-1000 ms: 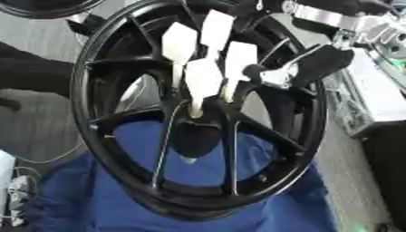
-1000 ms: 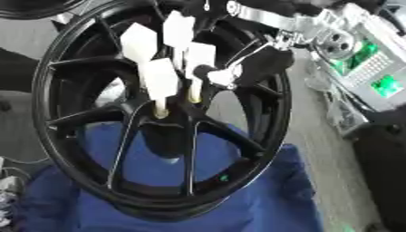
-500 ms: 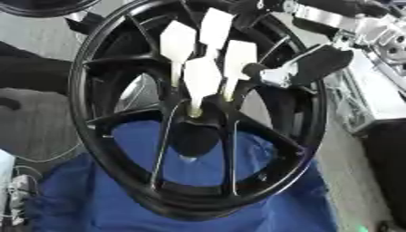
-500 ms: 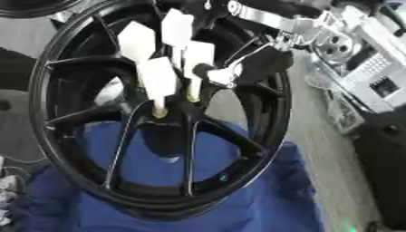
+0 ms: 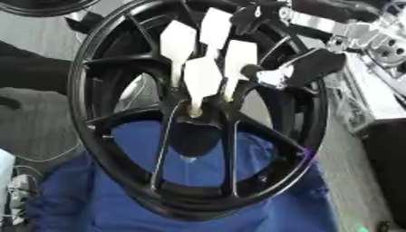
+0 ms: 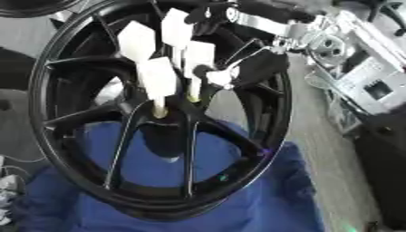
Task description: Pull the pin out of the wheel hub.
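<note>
I see a black wheel hub [image 5: 103,90] lying flat on blue cloth [image 5: 95,204]. My right hand [image 5: 305,70] reaches in from two o'clock, thumb and finger open beside four cream pins [image 5: 238,61] clustered at centre. They look light, rigid, smooth; I'd grip the wide head.

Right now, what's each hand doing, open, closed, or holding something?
Right hand: at the black wheel hub, by the white pins; open, holding nothing.
Left hand: not in view.
</note>
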You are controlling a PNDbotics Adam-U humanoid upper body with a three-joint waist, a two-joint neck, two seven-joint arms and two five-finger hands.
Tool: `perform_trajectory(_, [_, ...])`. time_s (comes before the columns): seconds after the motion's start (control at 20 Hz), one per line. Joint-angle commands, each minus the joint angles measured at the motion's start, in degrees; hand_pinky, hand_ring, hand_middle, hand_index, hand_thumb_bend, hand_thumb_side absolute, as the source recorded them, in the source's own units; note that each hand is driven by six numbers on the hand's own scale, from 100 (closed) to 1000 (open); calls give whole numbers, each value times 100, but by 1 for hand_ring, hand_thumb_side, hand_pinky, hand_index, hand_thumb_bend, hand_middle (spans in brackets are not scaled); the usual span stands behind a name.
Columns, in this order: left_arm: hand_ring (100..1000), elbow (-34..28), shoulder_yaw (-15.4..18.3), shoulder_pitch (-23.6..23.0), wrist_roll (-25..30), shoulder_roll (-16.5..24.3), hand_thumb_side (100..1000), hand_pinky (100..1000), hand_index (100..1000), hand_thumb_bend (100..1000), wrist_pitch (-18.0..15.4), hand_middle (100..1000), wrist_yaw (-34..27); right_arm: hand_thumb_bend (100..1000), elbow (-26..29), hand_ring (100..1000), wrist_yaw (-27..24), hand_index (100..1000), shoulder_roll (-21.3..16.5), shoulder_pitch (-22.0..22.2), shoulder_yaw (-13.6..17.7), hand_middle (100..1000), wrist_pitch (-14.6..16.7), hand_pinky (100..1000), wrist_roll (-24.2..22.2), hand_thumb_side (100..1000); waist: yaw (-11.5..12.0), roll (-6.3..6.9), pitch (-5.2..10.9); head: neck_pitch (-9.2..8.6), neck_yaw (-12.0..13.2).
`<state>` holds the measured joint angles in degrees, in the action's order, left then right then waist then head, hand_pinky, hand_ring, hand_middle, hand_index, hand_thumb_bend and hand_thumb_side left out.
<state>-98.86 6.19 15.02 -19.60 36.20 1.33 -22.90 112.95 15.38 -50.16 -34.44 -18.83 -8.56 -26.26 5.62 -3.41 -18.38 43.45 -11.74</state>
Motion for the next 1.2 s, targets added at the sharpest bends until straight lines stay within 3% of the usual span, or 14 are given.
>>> perform_trajectory(0.05, [763,-76,63,13,12,99,290,822,759,1000,-6,795,-27,267,-36,819,64,922,-133,-63,32,769,5,901,17,480,7,32,78,-68,-26])
perform_trajectory(0.5, [764,-77,55,20,30,87,289,824,757,995,-3,794,-27,252,-235,819,115,924,-88,-73,-11,770,107,902,-41,511,24,28,47,-80,-41])
perform_trajectory(1.2, [764,-77,56,13,44,65,287,826,754,990,-1,791,-16,149,-490,775,20,844,-25,-104,-77,610,155,877,-295,579,72,17,2,-57,-53])
